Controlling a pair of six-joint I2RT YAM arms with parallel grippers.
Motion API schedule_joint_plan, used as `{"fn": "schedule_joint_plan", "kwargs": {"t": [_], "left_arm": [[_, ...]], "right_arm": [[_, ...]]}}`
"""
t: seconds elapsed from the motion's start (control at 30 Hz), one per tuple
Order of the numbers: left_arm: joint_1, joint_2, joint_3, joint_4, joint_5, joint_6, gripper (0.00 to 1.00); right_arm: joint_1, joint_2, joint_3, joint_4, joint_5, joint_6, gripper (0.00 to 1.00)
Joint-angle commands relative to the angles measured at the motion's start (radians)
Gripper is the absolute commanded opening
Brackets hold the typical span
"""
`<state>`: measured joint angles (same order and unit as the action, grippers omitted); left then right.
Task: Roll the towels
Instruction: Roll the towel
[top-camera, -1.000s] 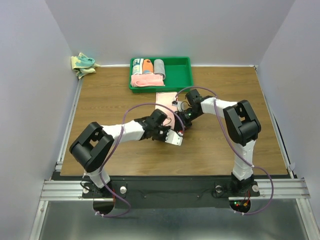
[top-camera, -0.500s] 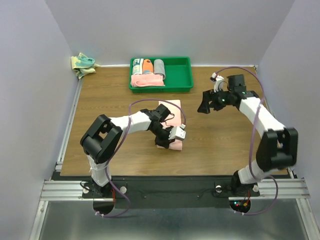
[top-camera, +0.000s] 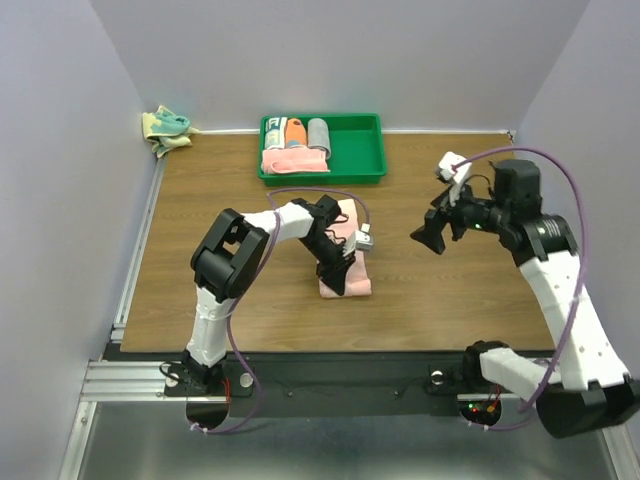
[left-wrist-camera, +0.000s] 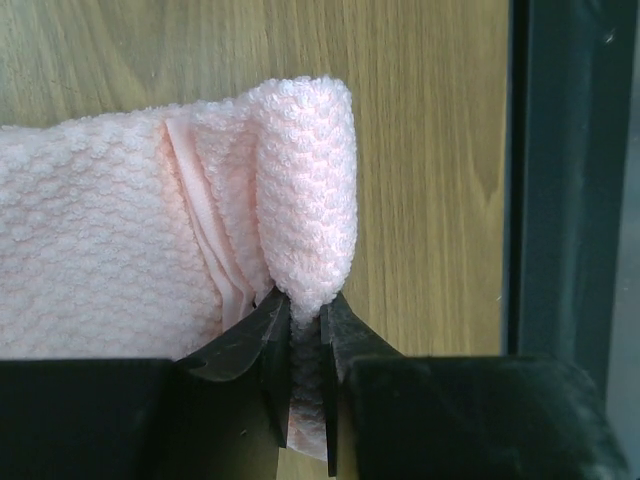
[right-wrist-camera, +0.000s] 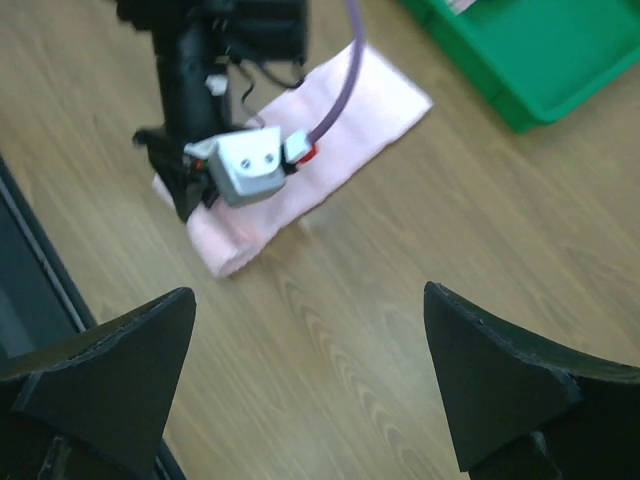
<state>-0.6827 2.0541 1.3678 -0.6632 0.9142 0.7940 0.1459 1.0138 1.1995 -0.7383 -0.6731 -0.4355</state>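
Left wrist view is showing the left pincer (left-wrist-camera: 305, 300) clamping the freshly curled end of the peach towel (left-wrist-camera: 100, 250), starting its roll; the right pincer (right-wrist-camera: 310, 295), jaws apart, is retreating well clear.

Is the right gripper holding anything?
No, the right gripper hangs open and empty, well apart from the pink towel.
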Motion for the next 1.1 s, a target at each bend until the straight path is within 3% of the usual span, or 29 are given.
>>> {"fn": "schedule_joint_plan", "kwargs": {"t": [0.0,0.3,0.53,0.8,1.0,1.07], "left_arm": [[0.029,0.136,0.013,-0.114,-0.104,0.03,0.17],[0.066,0.241,0.132,-0.236,-0.104,0.08,0.17],[0.075,0.294,0.191,-0.291,-0.113,0.108,0.18],[0.1,0.324,0.224,-0.317,-0.144,0.14,0.21],[0.115,0.337,0.257,-0.334,-0.155,0.155,0.22],[0.12,0.344,0.273,-0.338,-0.166,0.165,0.22]], "right_arm": [[0.102,0.166,0.04,-0.283,0.016,-0.169,1.0],[0.418,0.226,-0.06,-0.041,0.217,-0.135,0.99],[0.717,0.315,-0.204,0.227,0.484,-0.137,0.91],[0.804,0.414,-0.35,0.556,0.703,-0.204,0.8],[0.81,0.468,-0.344,0.599,0.687,-0.216,0.77],[0.81,0.497,-0.339,0.603,0.646,-0.2,0.69]]}}
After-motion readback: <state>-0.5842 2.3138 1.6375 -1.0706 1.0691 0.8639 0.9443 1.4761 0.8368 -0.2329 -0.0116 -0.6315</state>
